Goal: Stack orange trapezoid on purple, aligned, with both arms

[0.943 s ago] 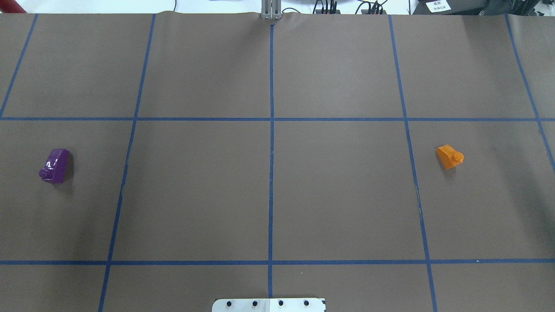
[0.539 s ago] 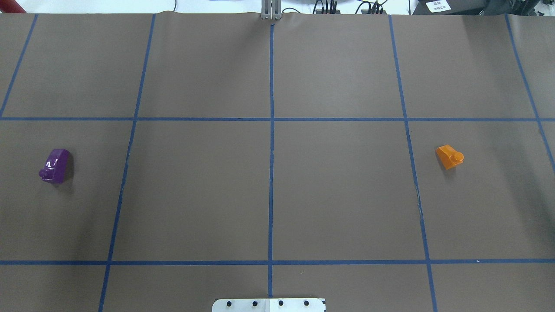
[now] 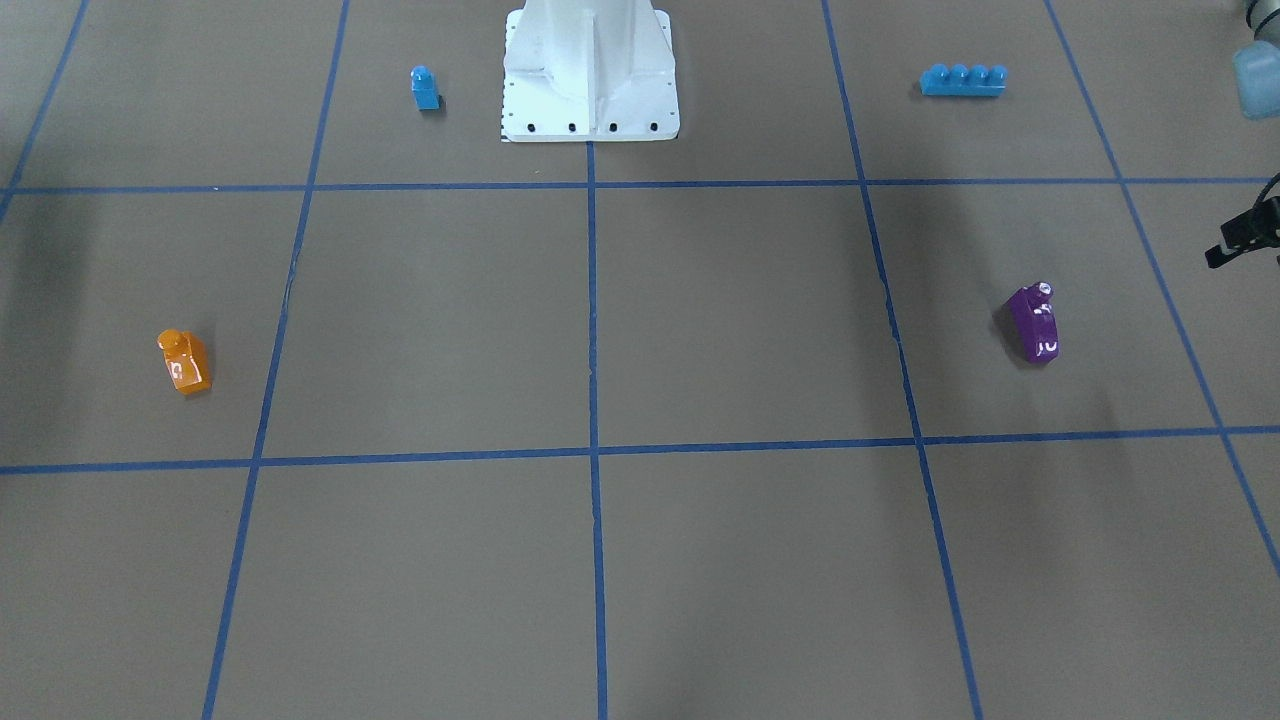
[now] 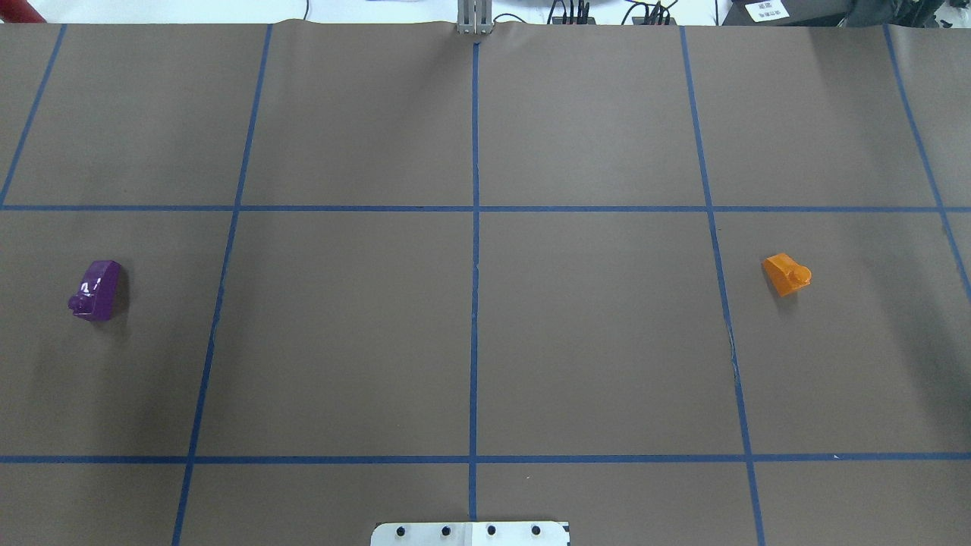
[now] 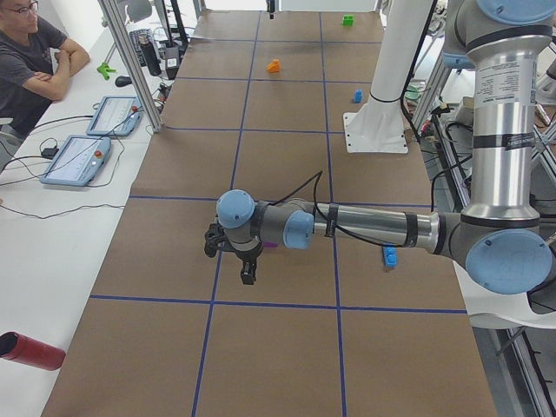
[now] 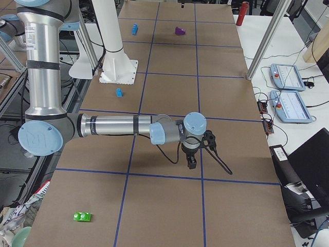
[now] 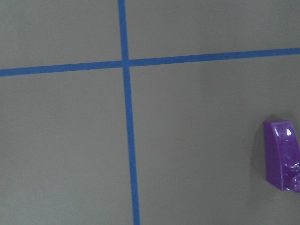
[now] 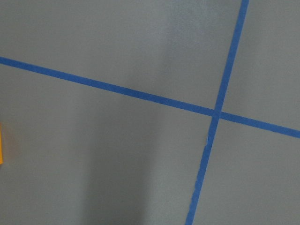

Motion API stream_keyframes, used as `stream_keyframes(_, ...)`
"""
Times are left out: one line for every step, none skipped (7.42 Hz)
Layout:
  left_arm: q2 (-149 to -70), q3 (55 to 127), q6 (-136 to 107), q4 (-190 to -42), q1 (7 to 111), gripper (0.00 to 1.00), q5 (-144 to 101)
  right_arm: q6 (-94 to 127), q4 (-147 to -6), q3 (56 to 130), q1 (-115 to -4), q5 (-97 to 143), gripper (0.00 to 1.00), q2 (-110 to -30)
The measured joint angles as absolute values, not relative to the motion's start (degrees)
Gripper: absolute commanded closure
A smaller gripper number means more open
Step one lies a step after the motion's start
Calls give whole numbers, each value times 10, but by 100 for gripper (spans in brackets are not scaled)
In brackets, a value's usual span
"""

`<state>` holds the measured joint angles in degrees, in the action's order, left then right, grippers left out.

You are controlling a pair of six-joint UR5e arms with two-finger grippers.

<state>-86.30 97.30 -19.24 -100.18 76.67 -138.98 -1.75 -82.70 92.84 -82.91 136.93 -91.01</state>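
The orange trapezoid [image 4: 787,274] lies on the brown table at the right of the overhead view, and also shows in the front view [image 3: 184,362] and far off in the left side view [image 5: 274,65]. The purple brick [image 4: 96,290] lies at the left, and also shows in the front view [image 3: 1033,323] and at the right edge of the left wrist view [image 7: 282,154]. My left gripper [image 5: 248,274] hangs above the table close to the purple brick. My right gripper [image 6: 191,160] hangs over the table's right end. I cannot tell whether either gripper is open or shut.
A small blue single-stud brick [image 3: 425,88] and a long blue four-stud brick [image 3: 963,80] lie beside the white robot base [image 3: 590,110]. A green brick [image 6: 82,216] lies at the table's right end. A red cylinder [image 5: 30,350] and an operator's side table are at the left.
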Motion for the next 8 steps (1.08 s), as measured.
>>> stream_keyframes(-862, 974, -281, -1049, 731, 0, -1383, -18, -827, 928, -828, 1376, 0, -911)
stream_keyframes(-860, 975, -335, -1080, 700, 0, -1376, -19, -826, 929, -824, 1379, 0, -910)
stream_keyframes(-861, 976, -361, -1095, 672, 0, -1369, -19, -826, 930, -818, 1380, 0, -910)
stream_keyframes(-866, 977, -377, -1103, 641, 0, -1352, -19, -825, 930, -813, 1380, 0, -910)
stream_keyframes(-871, 979, -391, -1106, 612, 0, -1328, -19, -825, 930, -811, 1379, 0, -910)
stream_keyframes(-874, 978, -399, -1107, 589, 0, -1310, -18, -825, 930, -810, 1379, 0, -910)
stream_keyframes(-878, 974, -401, -1107, 570, 0, -1301, -18, -825, 930, -809, 1378, 0, -910)
stream_keyframes(-883, 968, -402, -1107, 554, 2, -1291, -18, -826, 930, -808, 1378, 0, -910)
